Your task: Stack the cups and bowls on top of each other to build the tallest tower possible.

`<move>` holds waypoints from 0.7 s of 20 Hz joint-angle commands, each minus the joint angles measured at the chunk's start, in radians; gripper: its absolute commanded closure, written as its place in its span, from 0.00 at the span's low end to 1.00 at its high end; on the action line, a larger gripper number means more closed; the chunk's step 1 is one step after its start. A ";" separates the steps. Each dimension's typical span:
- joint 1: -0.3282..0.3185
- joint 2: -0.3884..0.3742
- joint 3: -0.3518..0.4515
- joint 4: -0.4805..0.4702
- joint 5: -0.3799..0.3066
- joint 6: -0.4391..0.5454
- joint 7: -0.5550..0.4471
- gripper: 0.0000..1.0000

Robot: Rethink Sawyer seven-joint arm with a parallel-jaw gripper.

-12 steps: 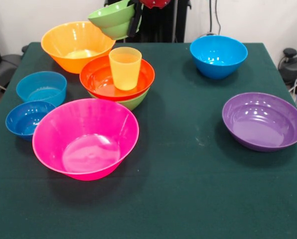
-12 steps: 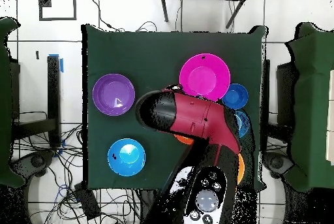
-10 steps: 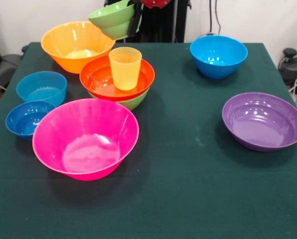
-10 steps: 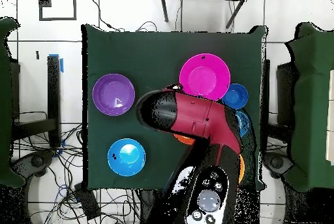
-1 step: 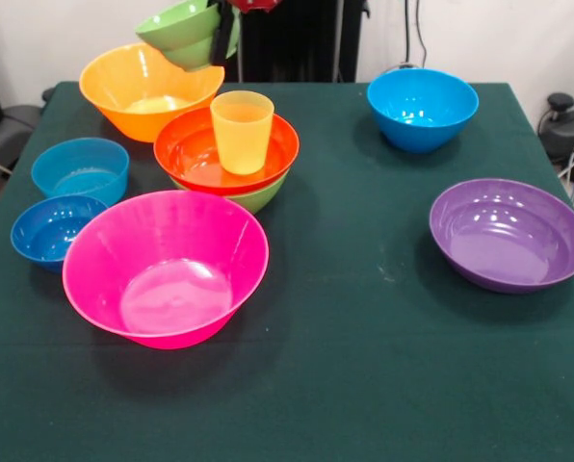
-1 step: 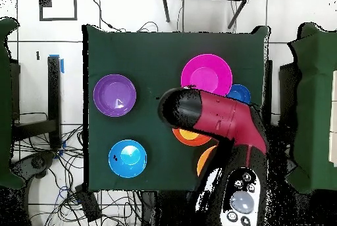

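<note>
Front view: jaws clamp a small green bowl (image 5: pixel 181 31) by its rim.
It hangs tilted high above the near edge of the red-orange bowl with the yellow cup (image 5: pixel 242 130) in it.

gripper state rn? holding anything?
Gripper: shut on the small green bowl, which hangs tilted in the air above the near edge of the red-orange bowl.
</note>
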 commanded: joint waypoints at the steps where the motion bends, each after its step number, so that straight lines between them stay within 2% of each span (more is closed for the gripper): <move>1: 0.003 0.073 0.158 -0.070 -0.107 0.126 -0.212 1.00; 6: 0.006 0.110 0.165 -0.124 -0.130 0.151 -0.202 1.00; 10: -0.014 0.127 0.204 -0.156 -0.133 0.201 -0.233 1.00; 14: -0.010 0.157 0.225 -0.202 -0.133 0.259 -0.220 1.00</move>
